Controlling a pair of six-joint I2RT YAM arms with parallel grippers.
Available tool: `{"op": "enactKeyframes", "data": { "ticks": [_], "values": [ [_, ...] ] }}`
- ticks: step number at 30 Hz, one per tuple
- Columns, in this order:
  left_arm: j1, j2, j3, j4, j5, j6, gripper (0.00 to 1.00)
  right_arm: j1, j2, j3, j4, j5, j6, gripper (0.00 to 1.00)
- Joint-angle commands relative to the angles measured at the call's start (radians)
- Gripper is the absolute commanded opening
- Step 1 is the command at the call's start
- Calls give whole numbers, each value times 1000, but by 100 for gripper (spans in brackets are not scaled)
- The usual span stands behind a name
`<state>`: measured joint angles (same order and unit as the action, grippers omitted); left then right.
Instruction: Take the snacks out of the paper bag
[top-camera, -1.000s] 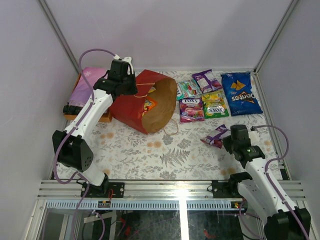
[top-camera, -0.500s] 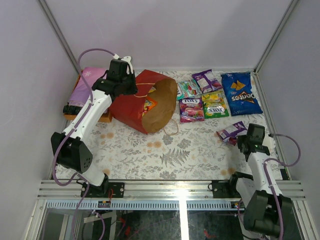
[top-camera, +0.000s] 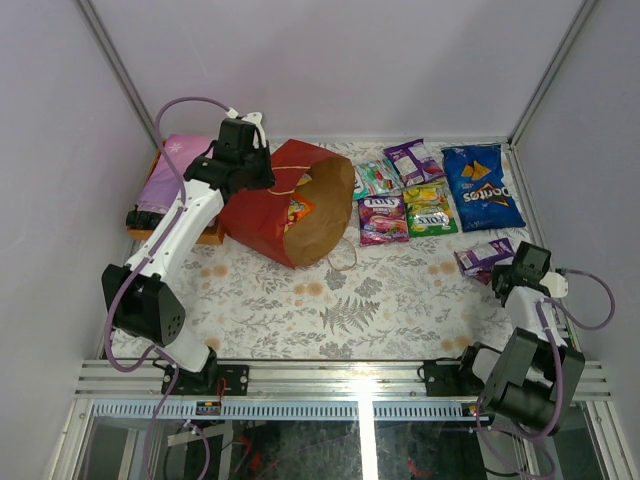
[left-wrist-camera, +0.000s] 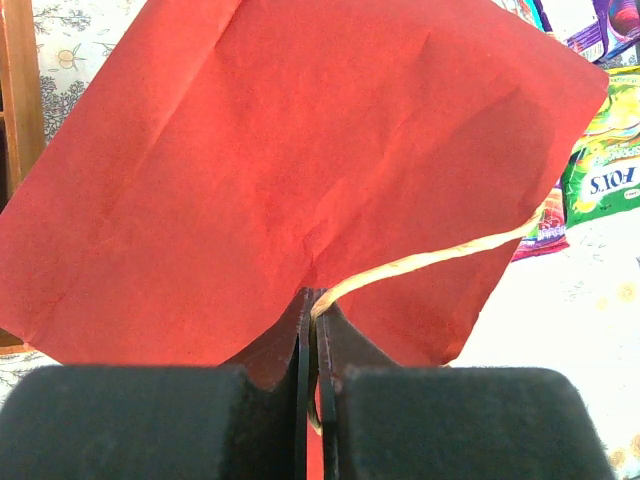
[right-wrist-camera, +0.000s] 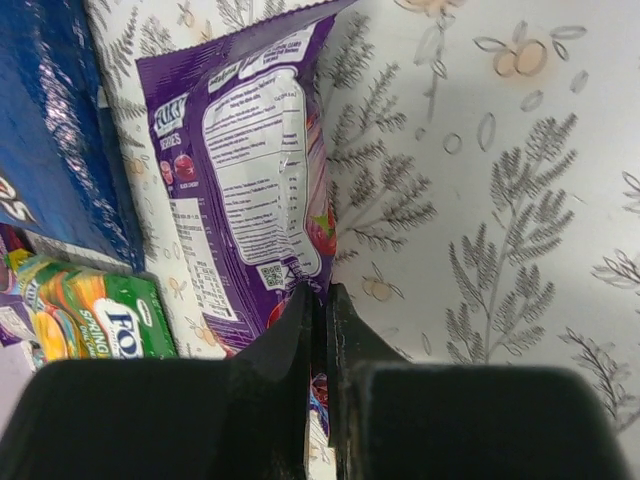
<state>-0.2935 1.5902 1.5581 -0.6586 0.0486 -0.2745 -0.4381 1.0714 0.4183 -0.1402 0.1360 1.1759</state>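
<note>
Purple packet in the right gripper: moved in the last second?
Yes. The purple packet, pinched in the right gripper, went rightward; it is now directly below the blue chip bag in the top view.

Paper bag (top-camera: 255, 215) red outside, kraft-brown inside; desk (top-camera: 380, 300) white with grey fern and orange blossom print; chip bag (top-camera: 482, 187) blue; lone packet (right-wrist-camera: 250, 180) purple with a white text panel.
</note>
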Motion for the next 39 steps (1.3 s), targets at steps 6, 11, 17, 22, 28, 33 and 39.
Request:
{"op": "enactKeyframes", "data": {
  "ticks": [6,11,17,22,28,33,39],
  "values": [
    [7,-4,-4,27,-31,19,0,-19,126,82,173,6,-9,4],
    [7,8,4,23,-33,22,0,-19,139,53,253,-39,2,47],
    [6,10,12,20,-31,24,0,-19,40,94,101,-35,1,99],
    [9,17,25,16,-22,22,0,106,-107,277,-169,99,-88,99],
    [9,24,25,14,10,15,0,476,-190,357,-137,378,-67,99],
    [10,27,33,16,43,8,0,819,-3,385,209,316,-191,100],
    [11,13,23,15,21,10,0,1018,358,500,593,8,-178,97]
  ]
}}
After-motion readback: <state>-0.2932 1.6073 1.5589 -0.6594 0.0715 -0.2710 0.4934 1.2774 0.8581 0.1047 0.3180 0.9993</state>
